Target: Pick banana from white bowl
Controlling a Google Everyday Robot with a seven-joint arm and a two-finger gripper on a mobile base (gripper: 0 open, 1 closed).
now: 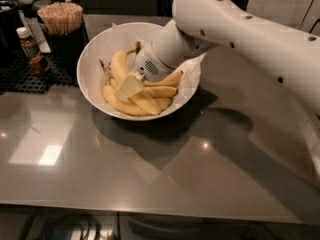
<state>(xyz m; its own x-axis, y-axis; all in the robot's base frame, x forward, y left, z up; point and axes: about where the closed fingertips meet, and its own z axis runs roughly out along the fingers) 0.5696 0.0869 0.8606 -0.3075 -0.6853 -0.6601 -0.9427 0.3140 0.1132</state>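
The white bowl [90, 71] stands on the grey counter at the upper left of centre and holds several yellow bananas. The thickest, curved banana [119, 65] lies at the bowl's left side, and its dark stem tip points up toward the arm's wrist. Shorter bananas [159, 91] lie to its right and below it. My gripper [129, 86] reaches down into the bowl from the upper right and rests among the bananas, just right of the thick one and touching the pile. The arm hides the bowl's far right part.
A dark cup of wooden sticks [61, 19] stands just left of the bowl on a black mat [20, 76], with small bottles [27, 43] beside it. The grey counter [150, 174] stretches to the front edge below the bowl.
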